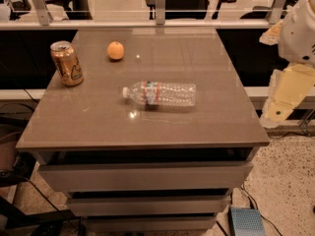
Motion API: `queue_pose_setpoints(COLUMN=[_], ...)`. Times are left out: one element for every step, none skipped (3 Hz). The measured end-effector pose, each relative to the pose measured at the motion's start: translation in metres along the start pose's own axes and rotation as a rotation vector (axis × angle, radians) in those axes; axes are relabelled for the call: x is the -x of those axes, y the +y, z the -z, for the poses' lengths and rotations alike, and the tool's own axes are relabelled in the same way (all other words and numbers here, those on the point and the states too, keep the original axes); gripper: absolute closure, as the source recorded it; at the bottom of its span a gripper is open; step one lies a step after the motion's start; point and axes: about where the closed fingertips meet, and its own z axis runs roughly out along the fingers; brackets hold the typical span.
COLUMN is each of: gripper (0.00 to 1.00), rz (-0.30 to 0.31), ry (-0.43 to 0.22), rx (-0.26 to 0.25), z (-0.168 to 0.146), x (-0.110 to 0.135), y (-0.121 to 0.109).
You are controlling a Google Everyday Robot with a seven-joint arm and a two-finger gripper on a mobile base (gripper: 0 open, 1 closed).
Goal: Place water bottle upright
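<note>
One grey-brown worktop (147,127) fills most of the view, seen from above its front edge, with drawers (142,176) stacked beneath it. Off the worktop's right edge, at 3 o'clock, hangs the robot's white arm (300,28). Below the arm is the pale yellow tool (285,97), held in the air beside the worktop and well apart from everything on it. The tool is released, not clenched.

Near the worktop's centre lies the bottle (160,93), on its side rather than upright. It is clear ribbed plastic, with its white cap pointing to 9 o'clock and its base to 3 o'clock. A narrow red, white and blue band sits just behind the neck.

At 10 o'clock from the bottle a gold can (66,63) stands upright near the left edge. At 11 o'clock from the bottle, right of the can and farther back, sits a small orange (115,50), touching nothing else.
</note>
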Motion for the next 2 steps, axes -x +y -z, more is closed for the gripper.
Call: queue_pose_setpoints(gripper=[0.0,0.0], rz=[0.069,0.106], ry=[-0.059,-0.106], rx=[-0.01,-0.003], z=[-0.021,-0.049], x=[0.035,0.074], y=[-0.012,-0.024])
